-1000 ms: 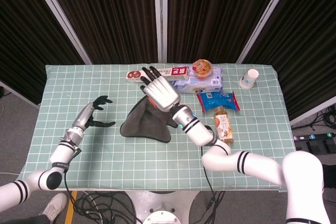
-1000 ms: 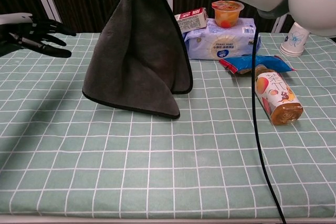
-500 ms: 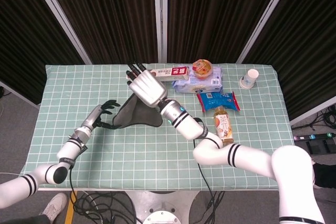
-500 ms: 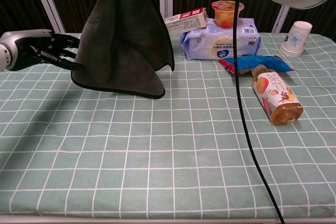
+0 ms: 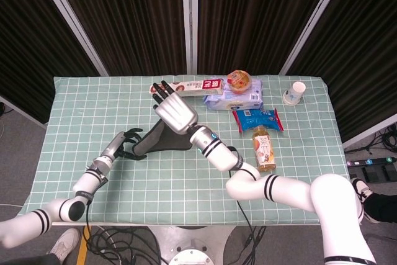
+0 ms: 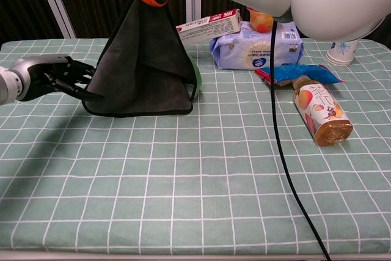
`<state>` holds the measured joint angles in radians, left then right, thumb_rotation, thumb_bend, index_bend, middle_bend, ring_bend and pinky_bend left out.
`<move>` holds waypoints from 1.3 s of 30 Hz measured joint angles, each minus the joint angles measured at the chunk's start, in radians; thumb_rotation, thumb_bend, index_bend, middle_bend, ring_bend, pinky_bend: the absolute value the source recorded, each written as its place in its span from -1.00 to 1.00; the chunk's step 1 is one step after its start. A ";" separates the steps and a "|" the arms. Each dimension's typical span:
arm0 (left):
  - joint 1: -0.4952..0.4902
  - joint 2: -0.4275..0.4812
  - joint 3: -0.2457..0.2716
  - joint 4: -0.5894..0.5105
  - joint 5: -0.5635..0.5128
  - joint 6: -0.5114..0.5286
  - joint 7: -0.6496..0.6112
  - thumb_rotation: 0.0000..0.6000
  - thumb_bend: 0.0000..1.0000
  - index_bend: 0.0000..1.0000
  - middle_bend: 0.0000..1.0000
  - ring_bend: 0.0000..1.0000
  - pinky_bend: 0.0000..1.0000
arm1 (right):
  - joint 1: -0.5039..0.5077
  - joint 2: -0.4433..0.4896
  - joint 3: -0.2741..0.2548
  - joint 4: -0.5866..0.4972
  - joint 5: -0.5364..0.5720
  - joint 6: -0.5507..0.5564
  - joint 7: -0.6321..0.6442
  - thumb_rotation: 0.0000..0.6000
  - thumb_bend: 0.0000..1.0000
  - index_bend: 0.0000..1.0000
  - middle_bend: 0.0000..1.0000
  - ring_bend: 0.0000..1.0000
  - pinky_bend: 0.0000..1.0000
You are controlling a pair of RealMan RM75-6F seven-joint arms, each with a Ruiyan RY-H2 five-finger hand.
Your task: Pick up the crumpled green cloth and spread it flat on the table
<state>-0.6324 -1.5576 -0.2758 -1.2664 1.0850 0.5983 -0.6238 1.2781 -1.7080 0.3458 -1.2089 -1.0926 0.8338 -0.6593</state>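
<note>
Evidently, the right hand [image 5: 175, 112] pinches the dark grey-green cloth [image 6: 146, 65] by its top so it hangs open above the checked green surface [image 6: 201, 181], while the left hand [image 6: 58, 77], fingers closing, touches its lower corner, probably to pull it flat.

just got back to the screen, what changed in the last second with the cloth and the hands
The right hand, holding the cloth up by its top, carried it leftward toward the left hand. That hand moved in from the left and now reaches the cloth's lower left corner; whether it grips is unclear. The bottle, paper cup, wipes pack and blue packet stayed put.
</note>
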 measured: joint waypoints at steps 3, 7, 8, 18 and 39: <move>-0.005 -0.026 0.002 0.019 -0.023 0.024 0.050 1.00 -0.78 0.18 -0.50 -0.61 -0.49 | -0.004 0.008 -0.008 -0.018 0.001 0.007 -0.002 1.00 0.11 0.31 -0.52 -0.87 -0.77; -0.013 -0.053 0.004 0.034 -0.067 0.048 0.119 1.00 -0.61 0.25 -0.47 -0.61 -0.49 | -0.002 0.012 -0.014 -0.019 0.012 0.006 -0.005 1.00 0.12 0.31 -0.52 -0.87 -0.77; -0.014 -0.058 0.004 0.037 -0.075 0.054 0.133 1.00 -0.57 0.28 -0.46 -0.61 -0.49 | -0.002 0.012 -0.015 -0.018 0.013 0.007 -0.004 1.00 0.12 0.31 -0.52 -0.87 -0.77; -0.013 -0.099 0.005 0.059 -0.122 0.087 0.207 1.00 -0.27 0.48 -0.30 -0.61 -0.48 | -0.018 0.025 -0.020 -0.042 0.031 0.020 0.031 1.00 0.11 0.31 -0.52 -0.87 -0.77; 0.031 0.078 -0.065 -0.122 0.030 0.270 0.224 1.00 -0.10 0.64 -0.16 -0.55 -0.48 | -0.170 0.181 -0.012 -0.217 0.046 0.049 0.330 1.00 0.11 0.30 -0.52 -0.87 -0.77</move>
<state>-0.6013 -1.4799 -0.3413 -1.3880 1.1147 0.8678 -0.3996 1.1081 -1.5270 0.3338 -1.4263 -1.0468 0.8824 -0.3298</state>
